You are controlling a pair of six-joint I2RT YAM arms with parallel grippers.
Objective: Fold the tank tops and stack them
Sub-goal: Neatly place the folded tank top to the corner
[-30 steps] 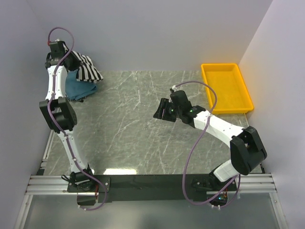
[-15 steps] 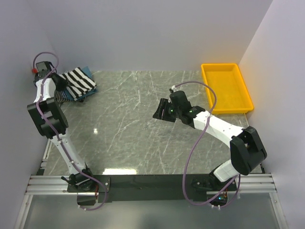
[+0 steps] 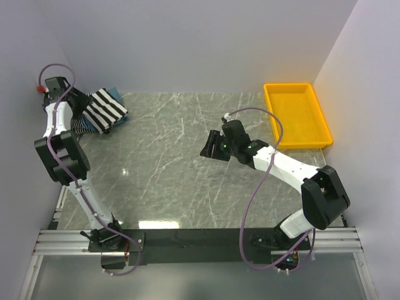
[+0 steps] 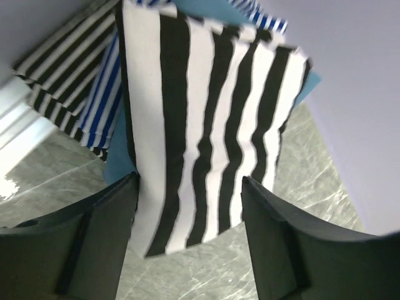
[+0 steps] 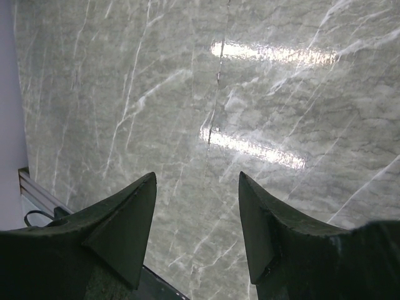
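Grey marble tabletop (image 3: 187,162), far-left corner: the broad black-and-white striped cloth tank top (image 4: 206,125) has just been released onto the folded stack by the left gripper (image 4: 187,200). Its jaws are now spread wide, nothing held (stacking prob. done). The right gripper (image 5: 197,187) is seen mid-table, wide apart, empty.

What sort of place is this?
Probably a robot test lab: a left arm and right arm bolted at the edge of a marble-look table, plain walls boxing it in, and folded tops stacked in a corner.
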